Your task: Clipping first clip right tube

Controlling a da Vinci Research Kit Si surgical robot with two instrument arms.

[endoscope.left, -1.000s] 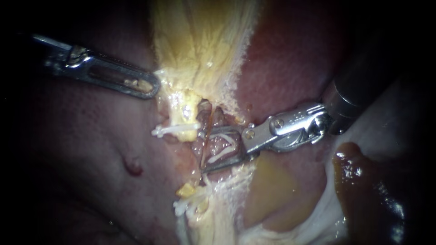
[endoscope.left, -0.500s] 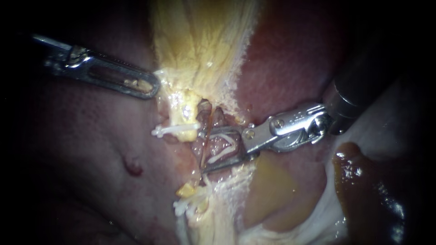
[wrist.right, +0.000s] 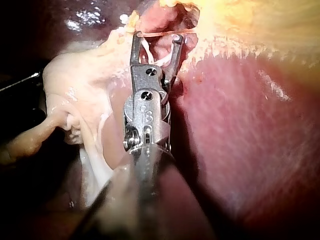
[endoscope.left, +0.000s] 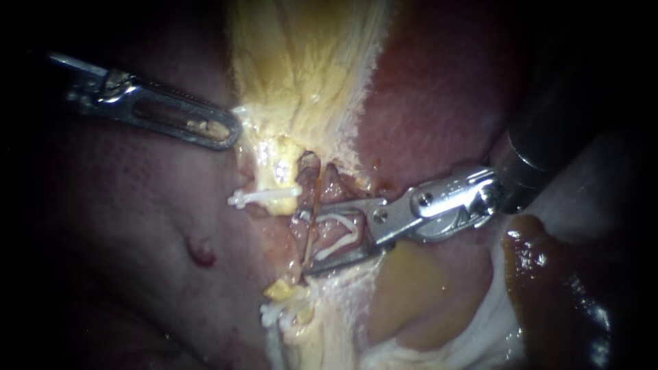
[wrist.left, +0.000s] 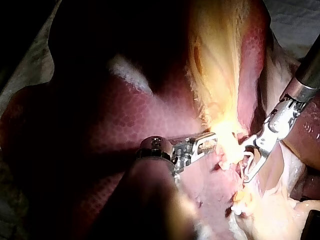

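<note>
A thin orange-brown tube [endoscope.left: 317, 185] runs down from the frayed yellow gallbladder tissue [endoscope.left: 301, 62]; it is the right one of the exposed strands. My right instrument [endoscope.left: 303, 243] comes in from the upper right. Its jaws stand open, one on each side of this tube, with a white clip [endoscope.left: 343, 236] lying between them. The right wrist view shows the same jaws [wrist.right: 156, 36] with the tube crossing just at their tips. My left instrument [endoscope.left: 229, 131] has slotted jaws shut on the gallbladder's edge, up and left of the tube; the left wrist view [wrist.left: 210, 140] shows it too.
A white clip [endoscope.left: 264, 196] sits across the tissue left of the tube, and another white clip [endoscope.left: 277, 314] lies lower down. Pink liver [endoscope.left: 123, 226] flanks both sides. A dark brown glossy mass [endoscope.left: 548, 281] lies at the lower right.
My right instrument has shifted slightly down and forward, so its open jaws reach further across the tube. The left instrument has stayed still.
</note>
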